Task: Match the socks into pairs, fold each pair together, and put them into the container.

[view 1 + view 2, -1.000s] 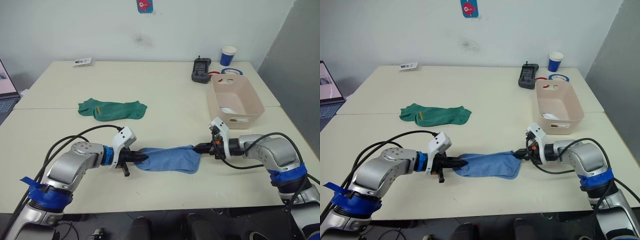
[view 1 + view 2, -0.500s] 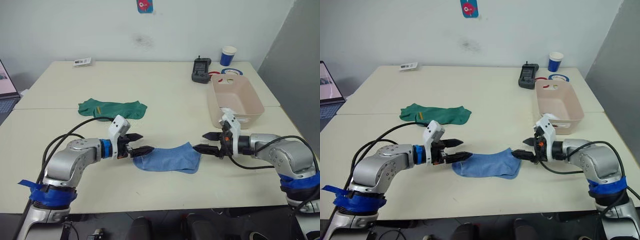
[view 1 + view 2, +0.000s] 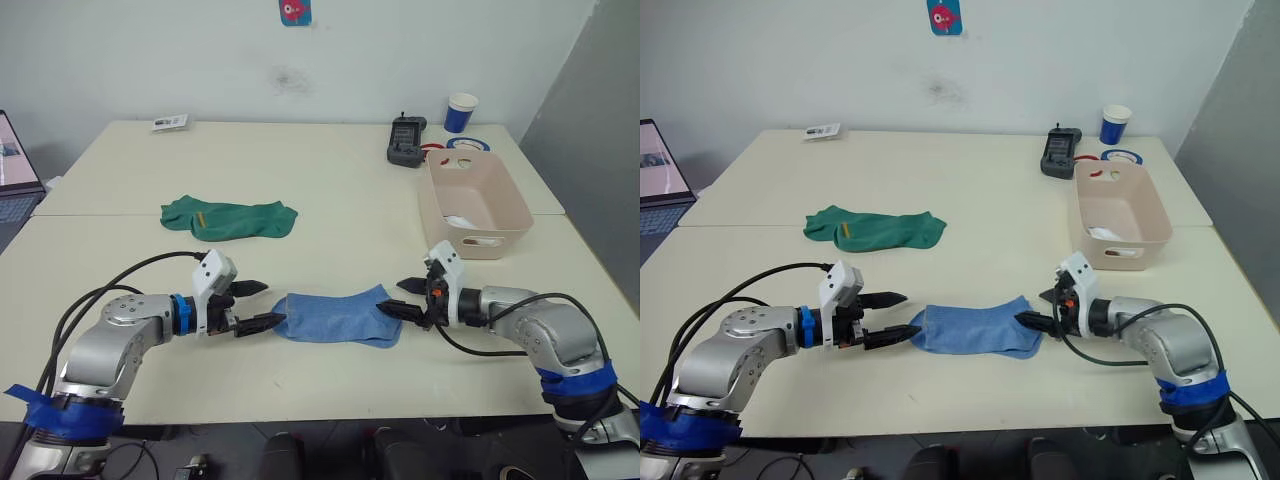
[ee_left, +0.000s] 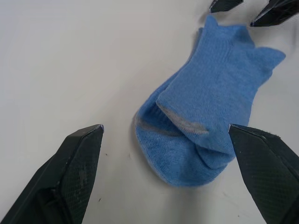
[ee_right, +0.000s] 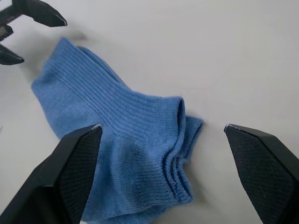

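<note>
— Socks: where do they lie?
— The light blue pair (image 3: pixel 338 318) lies stacked flat on the bench (image 3: pixel 330 200), between both end effectors; the green pair (image 3: pixel 228 217) sits farther back, and the tub (image 3: pixel 470 205) stands off to the right.
— And the arms?
— Both reach low and inward. The left end effector (image 3: pixel 258 305) and right end effector (image 3: pixel 405 297) are spread wide, gripping nothing. A second ago each pinched an end of the blue pair; now both have let go and the left one has backed off.

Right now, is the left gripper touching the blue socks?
Apart. In the left wrist view the left gripper is open, both fingers spread wide, the right-hand one over the edge of the blue socks, with bare table showing between the left-hand fingertip and the fabric.
</note>
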Motion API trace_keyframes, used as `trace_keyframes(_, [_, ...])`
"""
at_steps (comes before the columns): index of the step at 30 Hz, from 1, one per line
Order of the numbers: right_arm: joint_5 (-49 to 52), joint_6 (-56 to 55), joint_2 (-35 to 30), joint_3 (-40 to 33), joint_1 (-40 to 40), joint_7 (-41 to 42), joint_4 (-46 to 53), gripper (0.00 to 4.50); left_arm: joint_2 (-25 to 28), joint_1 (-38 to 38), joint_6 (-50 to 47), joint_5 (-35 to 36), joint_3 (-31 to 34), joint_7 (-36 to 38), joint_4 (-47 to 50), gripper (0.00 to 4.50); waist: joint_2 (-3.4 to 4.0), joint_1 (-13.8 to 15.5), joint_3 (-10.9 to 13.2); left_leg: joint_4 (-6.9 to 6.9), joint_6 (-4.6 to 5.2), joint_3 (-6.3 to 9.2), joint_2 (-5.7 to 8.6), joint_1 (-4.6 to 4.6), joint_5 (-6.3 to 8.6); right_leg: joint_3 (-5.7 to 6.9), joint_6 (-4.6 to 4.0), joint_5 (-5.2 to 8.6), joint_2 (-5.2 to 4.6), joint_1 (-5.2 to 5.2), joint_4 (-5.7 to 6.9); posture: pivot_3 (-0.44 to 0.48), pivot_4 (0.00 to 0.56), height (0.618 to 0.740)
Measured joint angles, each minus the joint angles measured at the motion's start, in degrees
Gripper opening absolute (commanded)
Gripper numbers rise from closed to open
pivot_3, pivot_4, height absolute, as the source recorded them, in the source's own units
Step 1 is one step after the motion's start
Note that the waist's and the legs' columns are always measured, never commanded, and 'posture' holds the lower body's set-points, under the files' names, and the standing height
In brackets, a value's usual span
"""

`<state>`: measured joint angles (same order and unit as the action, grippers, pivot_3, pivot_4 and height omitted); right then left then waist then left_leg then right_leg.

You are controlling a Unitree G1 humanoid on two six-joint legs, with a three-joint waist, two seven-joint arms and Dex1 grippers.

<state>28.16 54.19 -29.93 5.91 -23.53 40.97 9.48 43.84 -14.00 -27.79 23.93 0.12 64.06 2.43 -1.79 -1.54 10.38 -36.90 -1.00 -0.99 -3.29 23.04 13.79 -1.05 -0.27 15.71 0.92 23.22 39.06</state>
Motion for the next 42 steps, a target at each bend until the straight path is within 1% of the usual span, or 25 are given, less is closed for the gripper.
trace_keyframes(3, [-0.5,-0.9,0.1,0.1,-0.2,0.1,-1.0,3.96,0.5,0.2,2.2,-0.5,-0.8,2.1,-0.1,4.5,0.0,0.0,0.0,0.0,0.0,0.0,-0.04,0.0,0.0,0.01,0.0,0.0,0.0,0.01,0.01,0.0,0.15,0.74])
trace_keyframes(4, [-0.5,-1.1,0.1,0.1,-0.3,0.1,-1.0,3.65,1.0,0.9,2.7,-0.5,-0.7,2.4,0.7,4.5,0.0,0.0,0.0,0.01,0.0,0.0,-0.06,-0.01,0.0,0.02,0.0,0.0,0.01,0.01,0.01,0.0,0.15,0.74])
trace_keyframes(8, [0.0,-0.8,0.0,-0.2,-0.2,0.1,-0.8,2.18,2.3,5.6,6.6,-2.2,-0.6,2.5,5.4,4.5,0.0,-0.3,0.0,0.04,0.0,0.01,-0.11,-0.04,0.0,-0.04,0.0,0.0,0.01,0.02,0.03,0.0,0.15,0.74])
trace_keyframes(11, [0.2,-0.4,0.2,-0.2,-0.2,0.1,-0.4,1.01,2.1,9.1,9.5,-4.6,-0.8,0.4,7.3,4.5,0.0,-0.2,0.0,0.04,0.0,0.01,-0.11,-0.04,0.0,-0.01,-0.01,0.0,0.01,0.02,0.03,0.0,0.15,0.74])
trace_keyframes(12, [0.2,-0.4,0.3,-0.2,-0.1,0.1,-0.4,0.69,1.9,9.6,10.5,-5.8,-0.9,-0.5,7.4,4.5,0.0,-0.1,0.0,0.04,0.0,0.01,-0.11,-0.04,0.0,0.0,-0.01,0.0,0.01,0.02,0.03,0.0,0.15,0.74])
trace_keyframes(13, [0.2,-0.4,0.5,-0.2,0.0,0.1,-0.4,0.28,1.7,9.9,11.5,-6.9,-0.9,-1.4,7.4,4.5,0.0,-0.1,0.0,0.04,0.01,0.0,-0.11,-0.04,0.0,0.0,-0.01,0.0,0.01,0.02,0.03,0.0,0.15,0.74])
trace_keyframes(14, [0.1,-0.4,0.6,-0.2,0.0,0.1,-0.4,0.03,1.1,10.0,12.6,-8.0,-1.0,-2.6,7.4,4.5,0.0,-0.1,0.0,0.04,0.01,0.0,-0.1,-0.03,0.0,-0.01,-0.01,0.0,0.01,0.02,0.03,0.0,0.15,0.74])
trace_keyframes(17, [0.2,-0.3,0.7,-0.1,0.0,0.2,-0.4,0.03,0.0,10.0,13.4,-8.8,-0.9,-4.7,7.4,4.5,0.0,-0.1,0.0,0.04,0.01,-0.01,-0.09,-0.03,0.0,-0.04,-0.01,0.0,0.0,0.02,0.01,0.0,0.15,0.74])
trace_keyframes(19, [0.6,0.4,0.7,-0.2,-0.1,0.4,-0.2,0.03,-1.5,10.0,11.4,-7.3,-0.4,-5.8,7.6,4.5,0.0,-0.1,0.0,0.03,0.01,-0.01,-0.1,-0.02,0.0,-0.03,-0.01,0.0,0.0,0.02,0.01,0.0,0.15,0.74])
trace_keyframes(21, [2.0,1.7,0.6,-0.4,-0.3,0.7,0.8,0.03,-2.4,10.0,7.7,-4.2,0.6,-6.1,8.4,4.5,0.0,-0.1,0.0,0.03,0.01,0.01,-0.11,-0.02,0.0,0.0,-0.01,0.0,0.01,0.02,0.03,0.0,0.15,0.74])
trace_keyframes(24, [4.6,4.4,-0.6,-1.1,-1.6,1.6,3.4,0.03,-2.0,9.5,4.3,-1.0,2.5,-5.8,8.8,4.5,0.0,-0.2,0.0,0.03,0.01,0.04,-0.12,-0.04,0.0,0.02,-0.01,0.0,0.03,0.02,0.04,0.0,0.15,0.74])
trace_keyframes(27, [7.5,7.6,-1.6,-2.8,-3.8,1.9,6.7,0.03,-0.6,8.3,3.4,-0.1,3.4,-5.0,8.2,4.5,0.0,-0.2,0.0,0.03,0.01,0.05,-0.12,-0.04,0.0,0.03,-0.01,0.0,0.04,0.02,0.04,0.0,0.15,0.74])
trace_keyframes(30, [7.3,7.7,-1.7,-2.0,-5.2,1.3,7.6,0.03,-0.2,6.4,3.6,-0.2,3.4,-4.3,6.3,4.5,0.0,-0.1,0.0,0.03,0.01,0.02,-0.1,-0.03,0.0,0.04,-0.01,0.0,0.03,0.0,0.02,0.0,0.15,0.74])
trace_keyframes(33, [4.2,5.6,-1.1,0.1,-5.8,-0.1,4.1,0.58,-0.2,4.7,4.6,-0.4,3.4,-3.4,4.1,4.5,0.0,-0.1,0.0,0.02,0.01,-0.05,-0.09,-0.03,0.0,0.01,-0.01,0.0,0.03,0.02,0.01,0.0,0.15,0.74])
trace_keyframes(34, [2.9,4.8,-0.6,0.9,-6.1,-0.4,2.0,0.86,-0.2,4.2,4.8,-0.5,3.3,-3.1,3.5,4.5,0.0,-0.2,0.0,0.02,0.01,-0.1,-0.09,-0.03,0.0,0.0,-0.01,0.0,0.03,0.02,0.02,0.0,0.15,0.74])
trace_keyframes(40, [-1.5,1.0,1.7,4.5,-9.2,-0.7,-6.0,3.02,0.5,1.5,6.0,-0.9,2.5,0.4,0.8,4.5,0.0,-0.2,0.0,0.03,0.01,-0.16,-0.12,-0.02,0.0,0.01,-0.01,-0.01,0.05,0.05,0.03,0.0,0.15,0.74])
trace_keyframes(42, [-2.1,0.6,2.5,4.7,-9.6,0.1,-8.1,3.02,1.2,0.3,6.3,-1.2,2.5,1.3,-0.5,4.5,0.0,-0.2,0.0,0.03,0.01,-0.17,-0.12,-0.02,0.0,0.0,-0.01,-0.01,0.05,0.05,0.03,0.0,0.15,0.74])
